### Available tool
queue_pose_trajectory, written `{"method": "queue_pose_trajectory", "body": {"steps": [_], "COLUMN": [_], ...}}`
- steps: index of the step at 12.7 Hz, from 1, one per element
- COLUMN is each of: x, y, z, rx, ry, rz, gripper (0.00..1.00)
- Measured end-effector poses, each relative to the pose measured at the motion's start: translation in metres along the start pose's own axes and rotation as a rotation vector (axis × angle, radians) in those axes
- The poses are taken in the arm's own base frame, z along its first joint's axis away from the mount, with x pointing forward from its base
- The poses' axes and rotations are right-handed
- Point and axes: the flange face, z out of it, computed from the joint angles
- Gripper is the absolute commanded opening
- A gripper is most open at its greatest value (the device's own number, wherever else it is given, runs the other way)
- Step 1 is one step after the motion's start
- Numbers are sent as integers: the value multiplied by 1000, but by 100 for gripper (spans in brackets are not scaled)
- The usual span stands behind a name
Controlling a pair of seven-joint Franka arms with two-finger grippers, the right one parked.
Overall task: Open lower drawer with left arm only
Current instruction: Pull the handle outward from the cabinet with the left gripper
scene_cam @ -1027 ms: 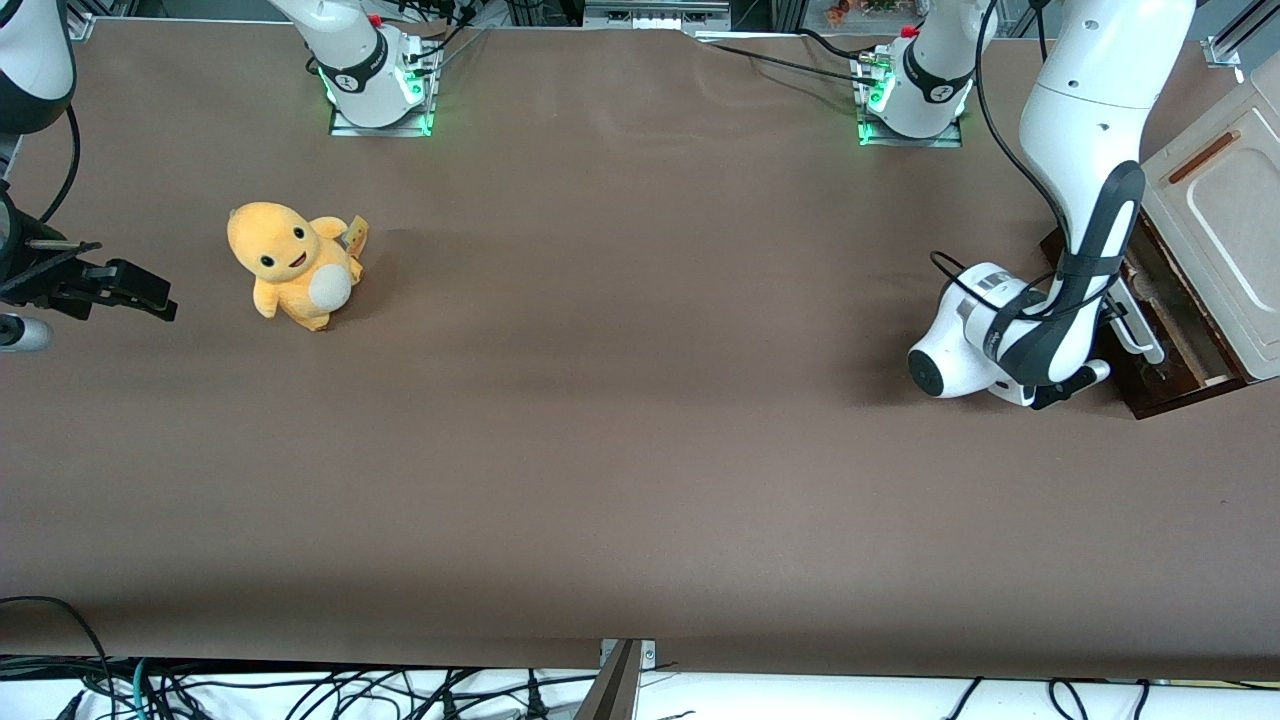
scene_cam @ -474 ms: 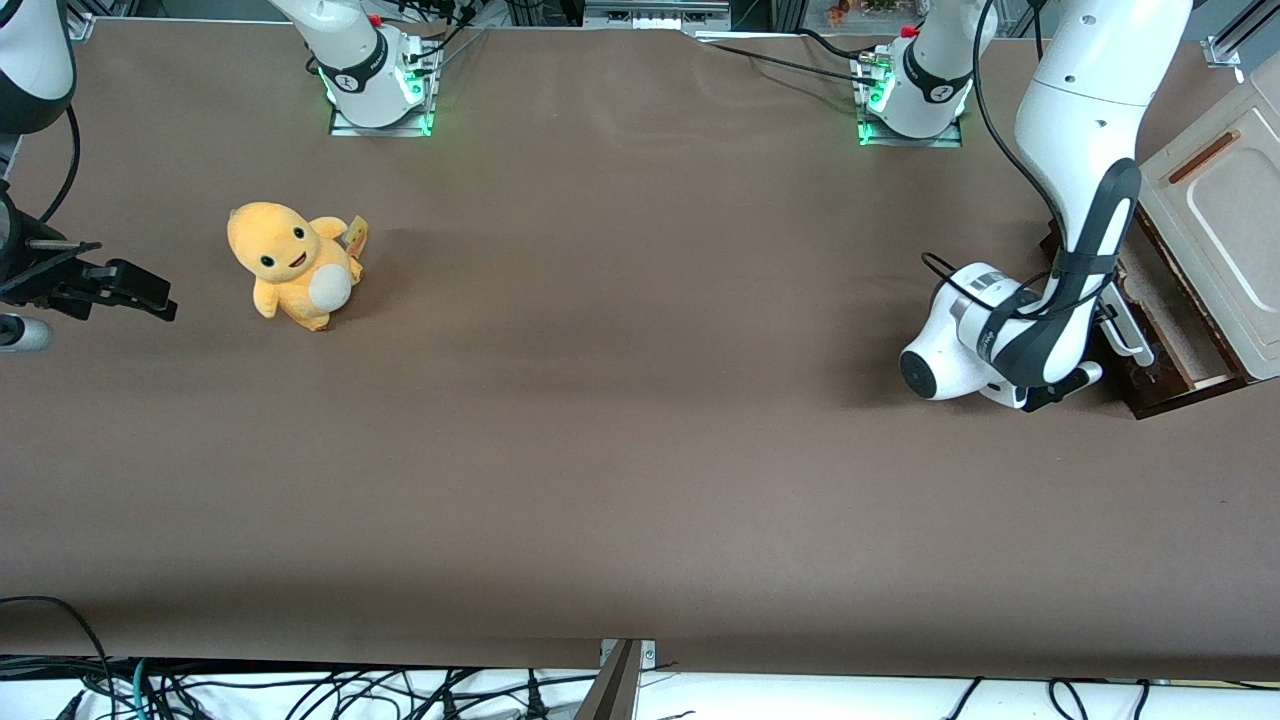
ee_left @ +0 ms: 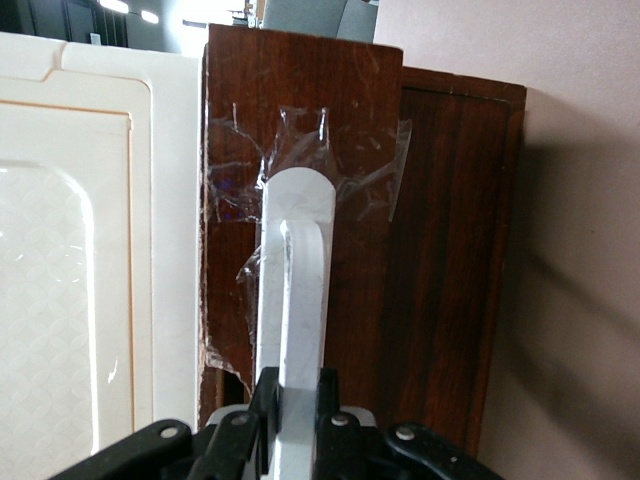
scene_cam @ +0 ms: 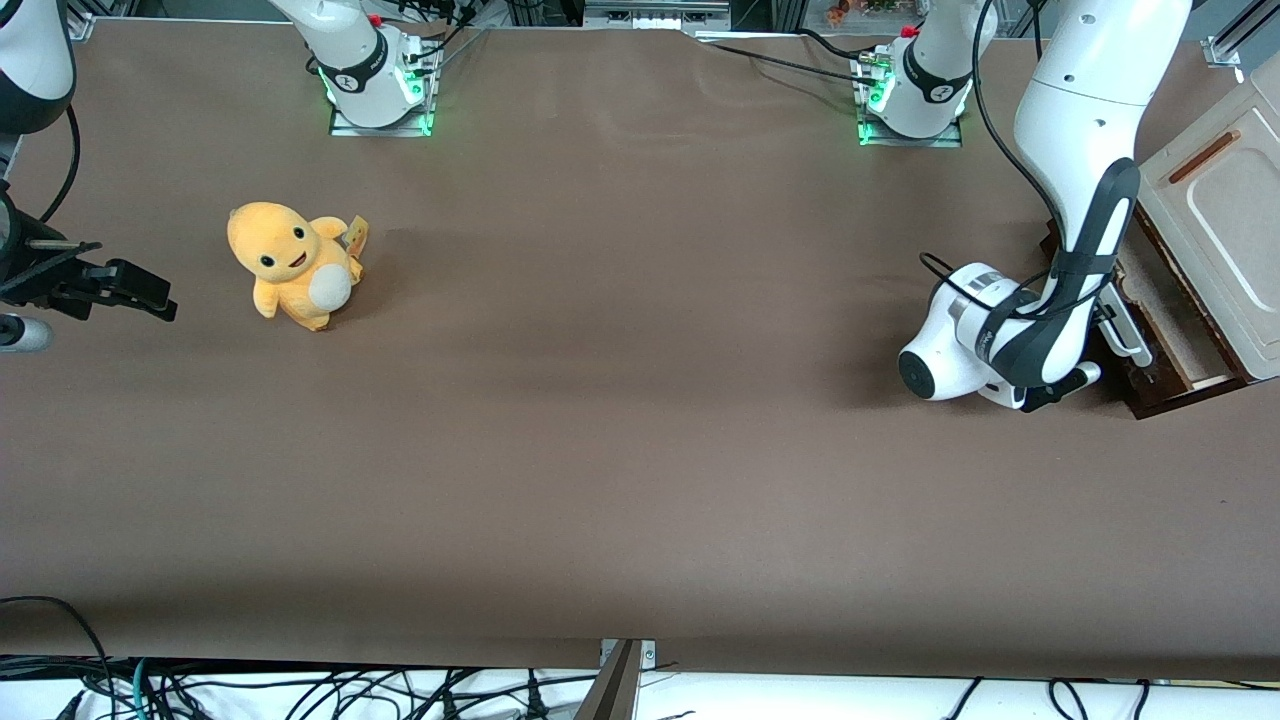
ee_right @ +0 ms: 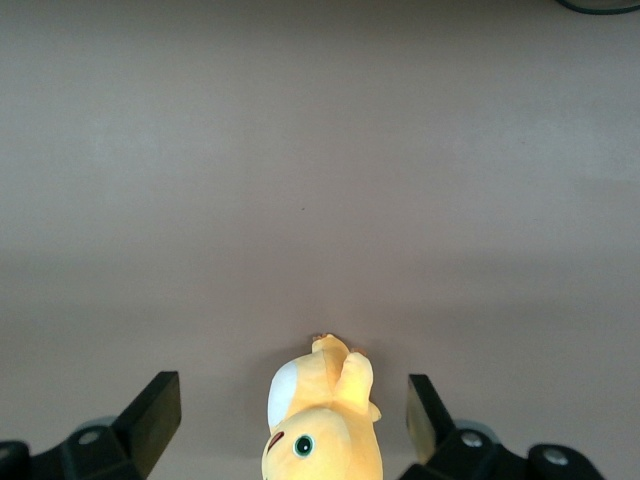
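The gripper point(ee_left: 295, 425) clamps the white handle point(ee_left: 295, 290) to pull. The lower drawer point(scene_cam: 1165, 310) (partly open) sits at the table's working-arm edge.

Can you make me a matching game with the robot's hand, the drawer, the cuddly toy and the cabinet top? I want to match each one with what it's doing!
Things:
1. small black hand of the working left arm
2. shallow dark brown wooden lower drawer
3. orange plush toy with a white belly
4. cream cabinet top

States:
A. sitting alone on the brown table toward the parked arm's end
B. pulled part-way out, pale inside showing
C. clamped on the long white bar handle
D. has an orange-brown slot

Pairs: 1-C, 2-B, 3-A, 4-D
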Motion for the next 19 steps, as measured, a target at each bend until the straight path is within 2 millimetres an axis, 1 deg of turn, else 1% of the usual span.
{"method": "queue_pose_trajectory", "body": {"steps": [7, 13, 17, 19], "x": [0, -1, -7, -8], "y": [-1, -1, 0, 0], "z": [-9, -12, -26, -27], "rx": [-10, -12, -26, -26], "ry": [-3, -1, -11, -9], "rz": [1, 2, 7, 7], "gripper": [10, 10, 10, 10]}}
